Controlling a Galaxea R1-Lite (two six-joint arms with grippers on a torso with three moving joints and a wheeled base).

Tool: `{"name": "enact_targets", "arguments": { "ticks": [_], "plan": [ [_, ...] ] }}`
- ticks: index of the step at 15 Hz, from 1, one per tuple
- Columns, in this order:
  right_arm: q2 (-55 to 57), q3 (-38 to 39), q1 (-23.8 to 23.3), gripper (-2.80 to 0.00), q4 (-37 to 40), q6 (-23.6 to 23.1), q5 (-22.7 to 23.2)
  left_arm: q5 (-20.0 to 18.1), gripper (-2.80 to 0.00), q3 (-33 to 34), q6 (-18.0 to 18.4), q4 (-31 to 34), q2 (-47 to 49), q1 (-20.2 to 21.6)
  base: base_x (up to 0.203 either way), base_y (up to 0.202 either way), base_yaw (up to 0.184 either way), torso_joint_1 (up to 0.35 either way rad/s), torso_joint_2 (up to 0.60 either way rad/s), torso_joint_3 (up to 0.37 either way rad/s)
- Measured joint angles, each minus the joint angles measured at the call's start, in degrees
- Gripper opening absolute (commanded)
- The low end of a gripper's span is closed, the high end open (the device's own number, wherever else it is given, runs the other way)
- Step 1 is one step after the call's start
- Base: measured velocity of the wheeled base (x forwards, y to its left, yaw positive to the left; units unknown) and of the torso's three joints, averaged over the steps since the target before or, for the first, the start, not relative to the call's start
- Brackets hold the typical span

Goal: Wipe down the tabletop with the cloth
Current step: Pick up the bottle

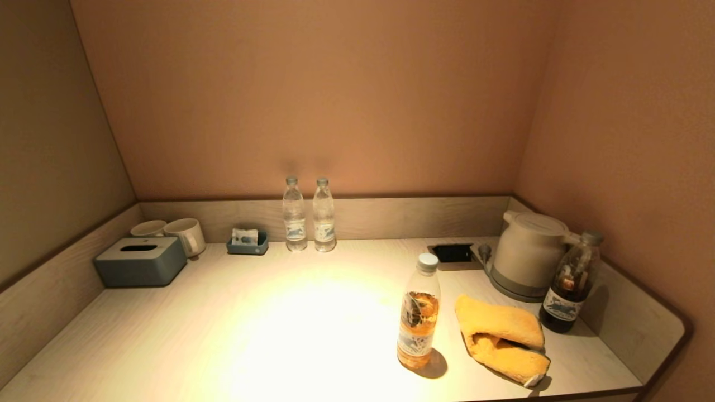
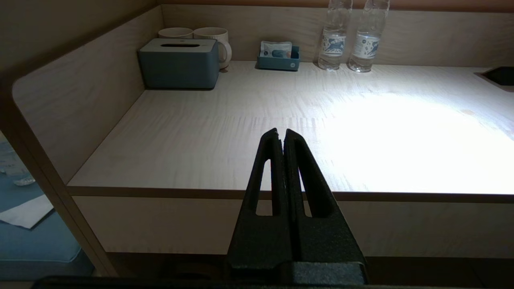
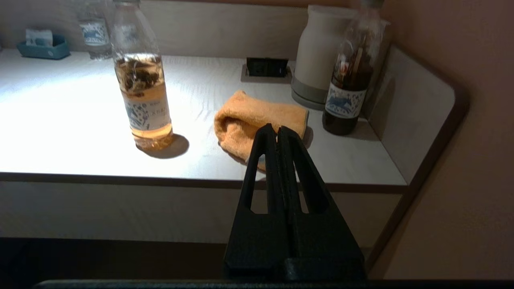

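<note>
A folded orange cloth (image 1: 500, 338) lies on the light wooden tabletop (image 1: 223, 324) near the front right corner; it also shows in the right wrist view (image 3: 257, 116). My right gripper (image 3: 278, 128) is shut and empty, held in front of the table's front edge, short of the cloth. My left gripper (image 2: 280, 131) is shut and empty, held in front of the table's front edge on the left side. Neither gripper shows in the head view.
A bottle of amber tea (image 1: 419, 312) stands left of the cloth. A dark bottle (image 1: 570, 285) and a white kettle (image 1: 528, 251) stand behind it. Two water bottles (image 1: 308, 215), a small blue tray (image 1: 247, 243), two mugs (image 1: 173, 231) and a grey tissue box (image 1: 139, 261) line the back and left. A socket recess (image 1: 452, 252) is near the kettle.
</note>
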Motion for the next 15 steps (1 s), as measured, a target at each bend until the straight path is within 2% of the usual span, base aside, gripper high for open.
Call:
{"name": "enact_targets", "arguments": {
  "ticks": [4,7,10,15],
  "plan": [
    [2.35,-9.16,0.0,-2.8,3.1,0.33,1.9,-0.01,-2.8,0.0,-0.01,0.02,0.0,0.0,0.0,0.0,0.0,0.0,0.0,0.0],
    [8.84,-13.88,0.14,-2.8,5.82,1.59,4.43,-0.01,-2.8,0.0,0.0,0.02,0.0,0.0,0.0,0.0,0.0,0.0,0.0,0.0],
    [19.37,-18.05,0.38,-2.8,5.17,3.29,7.27,-0.02,-2.8,0.0,0.0,0.02,0.0,-0.01,0.0,0.0,0.0,0.0,0.0,0.0],
    [45.74,-24.02,1.31,-2.8,-1.23,4.07,12.21,-0.01,-2.8,0.0,0.02,0.02,0.0,-0.01,0.0,0.0,0.0,0.0,0.0,0.0]
  ]
}}
